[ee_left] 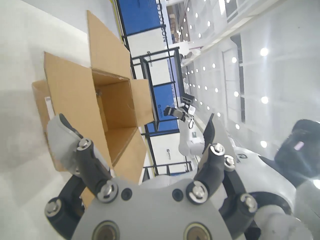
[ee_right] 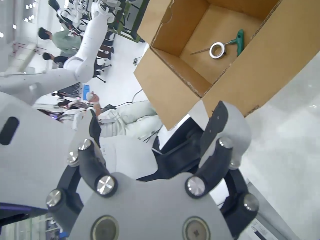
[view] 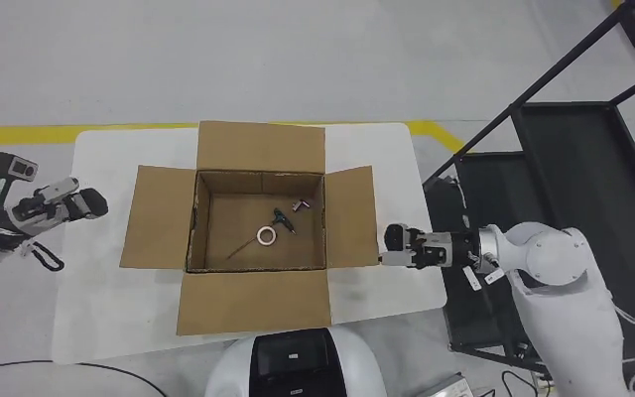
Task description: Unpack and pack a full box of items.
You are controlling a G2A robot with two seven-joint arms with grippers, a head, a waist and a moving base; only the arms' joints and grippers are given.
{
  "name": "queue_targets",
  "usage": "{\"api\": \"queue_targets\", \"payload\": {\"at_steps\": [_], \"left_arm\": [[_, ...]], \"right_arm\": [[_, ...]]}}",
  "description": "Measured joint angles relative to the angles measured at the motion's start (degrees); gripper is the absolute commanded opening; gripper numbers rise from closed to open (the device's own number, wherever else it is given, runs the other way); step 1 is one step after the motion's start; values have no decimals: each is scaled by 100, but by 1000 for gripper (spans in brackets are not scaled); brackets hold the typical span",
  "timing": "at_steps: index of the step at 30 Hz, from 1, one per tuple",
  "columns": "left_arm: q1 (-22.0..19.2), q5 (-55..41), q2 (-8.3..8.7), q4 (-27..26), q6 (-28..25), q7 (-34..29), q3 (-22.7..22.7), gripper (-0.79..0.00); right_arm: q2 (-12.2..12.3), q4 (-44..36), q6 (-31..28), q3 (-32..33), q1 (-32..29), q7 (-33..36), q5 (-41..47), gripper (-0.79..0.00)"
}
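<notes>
Top view: an open cardboard box [view: 159, 228] stands at the middle of the white desk [view: 109, 298], with all four flaps folded outward and flat. On the box floor lie a roll of tape [view: 266, 235], a green T-handled tool [view: 284, 219] just beside it, a small purple item [view: 303, 205] near the far wall, and a thin rod [view: 238, 250] that runs out from the roll.

The left gripper [view: 89, 203] is held at the desk's left edge, well apart from the box and pointed toward it. In the left wrist view its fingers [ee_left: 62, 128] are spread wide, with nothing between them, and the box [ee_left: 72, 96] is seen from the side beyond the left gripper [ee_left: 135, 122].

The right arm is stretched level across the desk's right edge. The right gripper [view: 389, 243] is pointed at the box, its tips just beside the outer edge of the right flap. In the right wrist view the right gripper [ee_right: 155, 111] is shown with fingers [ee_right: 220, 118] parted and empty. Beyond them the box [ee_right: 250, 71] is seen, with the roll of tape [ee_right: 217, 50], the T-handled tool [ee_right: 238, 41] and the rod [ee_right: 200, 50] inside.
</notes>
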Motion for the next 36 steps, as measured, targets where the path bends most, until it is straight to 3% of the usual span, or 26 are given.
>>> {"api": "queue_targets", "payload": {"at_steps": [3,18,23,29,36], "left_arm": [[-129,-45,10,61,279,-273,49,0],[-111,-30,10,59,260,-229,46,0],[-73,534,26,46,417,575,57,0],[-162,898,-21,506,183,1439,192,0],[-579,964,-255,1199,496,2109,943,0]], "right_arm": [[-1,-11,-6,-5,-1,-13,-18,0],[-1,6,9,-18,-12,-27,-12,0],[32,381,289,-236,59,209,40,0],[43,1050,251,-542,382,59,48,0],[26,1444,199,-953,636,-180,222,0]]}}
